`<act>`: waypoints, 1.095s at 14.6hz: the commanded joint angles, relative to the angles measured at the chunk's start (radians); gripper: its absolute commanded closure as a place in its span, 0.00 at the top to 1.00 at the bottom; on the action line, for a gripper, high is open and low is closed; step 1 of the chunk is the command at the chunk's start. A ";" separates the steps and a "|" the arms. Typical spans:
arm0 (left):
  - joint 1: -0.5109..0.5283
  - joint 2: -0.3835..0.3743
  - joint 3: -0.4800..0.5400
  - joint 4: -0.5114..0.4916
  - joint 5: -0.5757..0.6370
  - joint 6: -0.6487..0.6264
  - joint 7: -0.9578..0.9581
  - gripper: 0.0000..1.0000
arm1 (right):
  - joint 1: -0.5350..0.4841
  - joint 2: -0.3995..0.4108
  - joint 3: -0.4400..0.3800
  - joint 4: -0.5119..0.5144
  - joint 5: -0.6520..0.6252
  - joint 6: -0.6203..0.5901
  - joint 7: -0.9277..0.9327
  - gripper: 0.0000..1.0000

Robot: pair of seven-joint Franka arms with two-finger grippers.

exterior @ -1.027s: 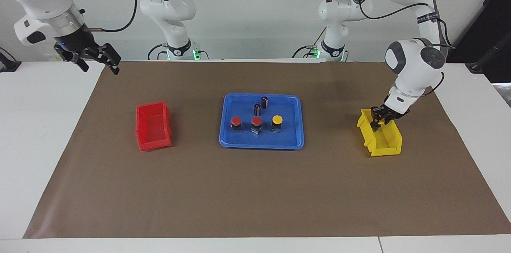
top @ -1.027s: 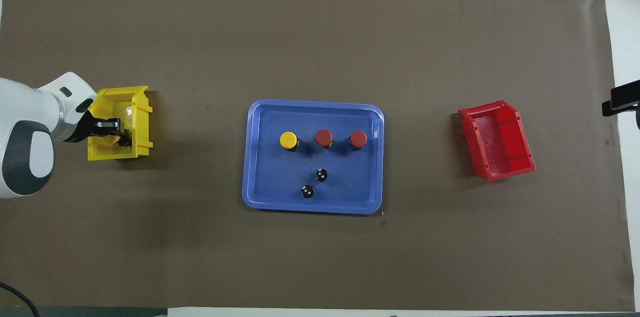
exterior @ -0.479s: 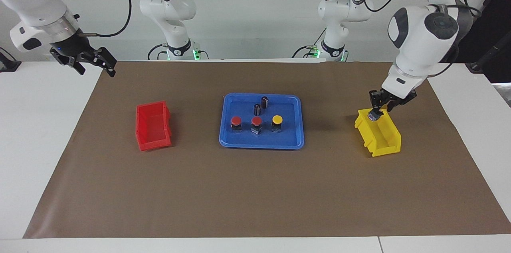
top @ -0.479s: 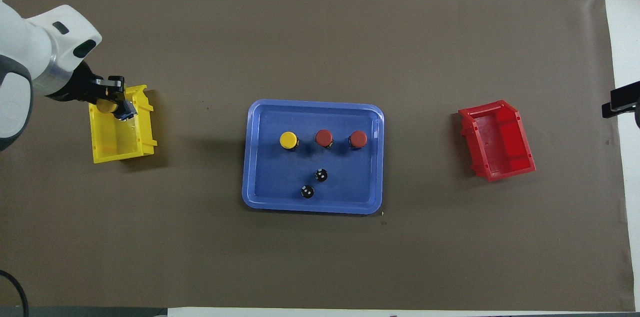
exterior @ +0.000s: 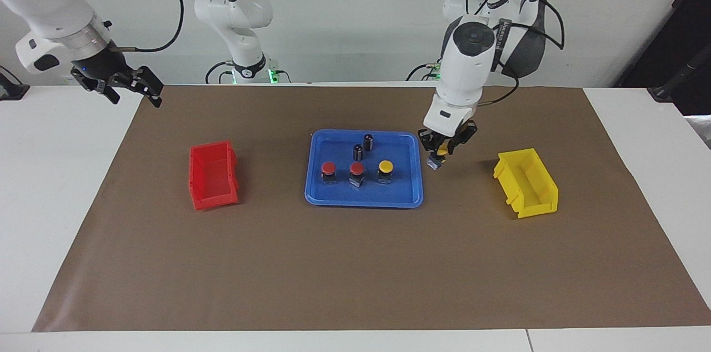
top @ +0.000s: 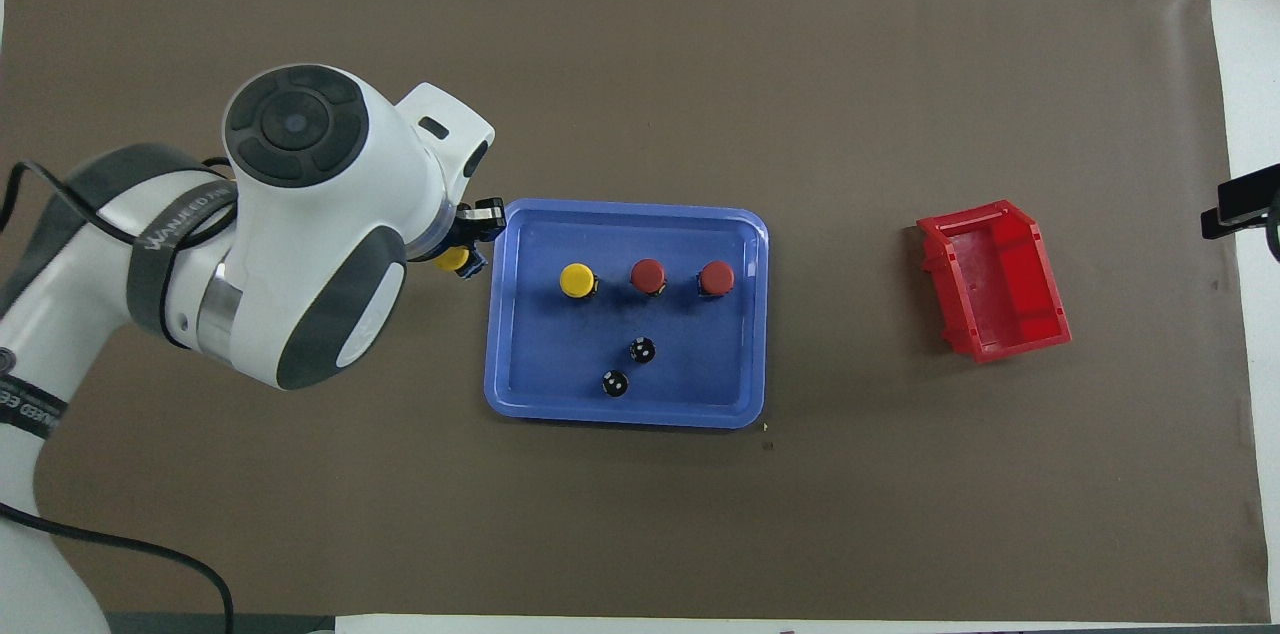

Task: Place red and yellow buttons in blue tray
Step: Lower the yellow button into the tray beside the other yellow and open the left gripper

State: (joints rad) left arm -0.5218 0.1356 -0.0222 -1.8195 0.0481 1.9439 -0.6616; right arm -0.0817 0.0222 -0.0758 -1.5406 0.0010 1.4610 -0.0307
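White table [exterior: 66, 185] under brown mat [exterior: 355, 263]; on it red bin [exterior: 214, 175], blue tray [exterior: 364, 200], yellow bin [exterior: 526, 182].

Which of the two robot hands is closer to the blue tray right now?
The left gripper. It hangs just off the blue tray rim at the left arm's end, carrying a yellow button. The right gripper waits open, well off past the red bin.

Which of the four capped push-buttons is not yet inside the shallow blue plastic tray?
The yellow-capped button gripped in the left pincer, just outside the blue tray's rim; the other three stand in a row inside.
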 commanded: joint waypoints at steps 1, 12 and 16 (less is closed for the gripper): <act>-0.035 -0.013 0.016 -0.063 -0.031 0.084 -0.044 0.01 | 0.006 -0.010 -0.004 -0.013 -0.010 -0.001 -0.011 1.00; -0.060 0.033 0.018 -0.188 -0.031 0.274 -0.079 0.01 | 0.019 -0.013 0.004 -0.015 -0.007 -0.007 -0.012 1.00; -0.058 0.027 0.018 -0.215 -0.031 0.300 -0.073 0.09 | 0.019 -0.014 0.004 -0.016 -0.007 -0.007 -0.012 1.00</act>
State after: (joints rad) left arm -0.5689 0.1925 -0.0191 -1.9896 0.0332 2.2147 -0.7397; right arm -0.0603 0.0221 -0.0739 -1.5415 0.0010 1.4609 -0.0307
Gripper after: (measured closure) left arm 0.595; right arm 0.000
